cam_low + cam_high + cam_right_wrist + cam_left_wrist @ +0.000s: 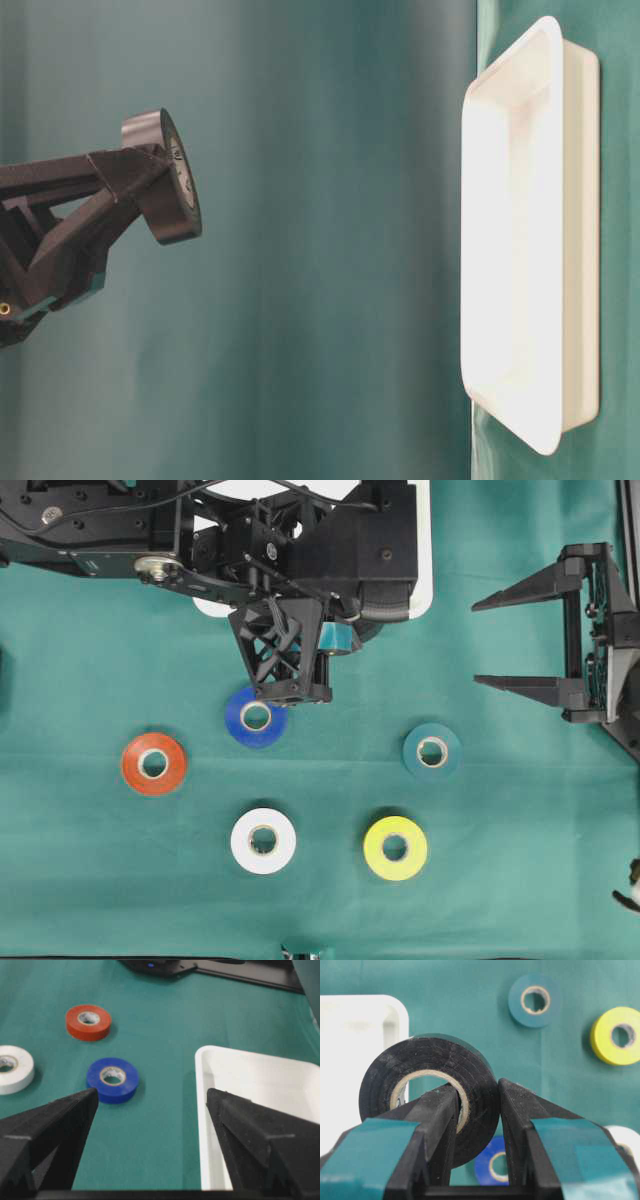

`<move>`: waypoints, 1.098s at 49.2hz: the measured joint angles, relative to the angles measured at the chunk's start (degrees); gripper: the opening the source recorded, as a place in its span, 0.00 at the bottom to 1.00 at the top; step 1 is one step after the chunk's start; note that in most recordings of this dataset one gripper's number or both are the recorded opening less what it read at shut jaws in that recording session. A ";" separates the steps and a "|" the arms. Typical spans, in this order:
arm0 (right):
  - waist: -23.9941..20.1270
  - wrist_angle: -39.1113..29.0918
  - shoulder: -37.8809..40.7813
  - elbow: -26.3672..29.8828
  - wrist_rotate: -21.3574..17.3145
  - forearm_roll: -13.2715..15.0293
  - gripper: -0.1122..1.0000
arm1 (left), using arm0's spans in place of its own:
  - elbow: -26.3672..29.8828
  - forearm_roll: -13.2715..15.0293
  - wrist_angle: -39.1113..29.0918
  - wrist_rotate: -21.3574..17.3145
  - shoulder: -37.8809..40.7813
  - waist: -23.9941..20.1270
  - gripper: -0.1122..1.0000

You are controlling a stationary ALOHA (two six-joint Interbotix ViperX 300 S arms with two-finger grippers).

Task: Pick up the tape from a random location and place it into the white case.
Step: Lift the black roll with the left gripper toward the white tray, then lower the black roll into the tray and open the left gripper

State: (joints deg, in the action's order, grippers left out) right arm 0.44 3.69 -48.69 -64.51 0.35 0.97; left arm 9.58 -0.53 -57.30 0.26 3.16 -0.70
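My left gripper [477,1091] is shut on a black tape roll [427,1092], one finger through the core and the other on the outer wall. The roll [170,185] hangs on edge in the air, apart from the white case [530,230]. In the overhead view the black tape [388,610] shows under the left arm at the near edge of the white case [425,575]. The case interior that shows looks empty. My right gripper [478,643] stands open at the right with nothing between its fingers, by the case's corner [250,1080].
On the green cloth lie a blue roll [256,717], an orange roll [154,764], a white roll [263,840], a yellow roll [395,848] and a dark teal roll [432,751]. The left arm covers most of the case from above.
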 measured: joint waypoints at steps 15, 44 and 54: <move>0.00 0.00 0.09 0.00 0.00 -0.09 0.90 | -3.52 0.09 1.85 0.09 0.00 -8.17 0.30; 0.00 0.09 0.53 0.00 0.09 0.00 0.90 | -5.45 0.09 3.43 -0.18 0.00 -16.70 0.30; 0.00 0.09 0.53 0.00 0.09 0.00 0.90 | -5.54 0.00 3.43 -0.18 0.00 -16.70 0.30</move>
State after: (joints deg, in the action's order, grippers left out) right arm 0.44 3.78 -48.16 -64.51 0.44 0.97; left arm 4.04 -0.53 -53.88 0.09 3.16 -17.40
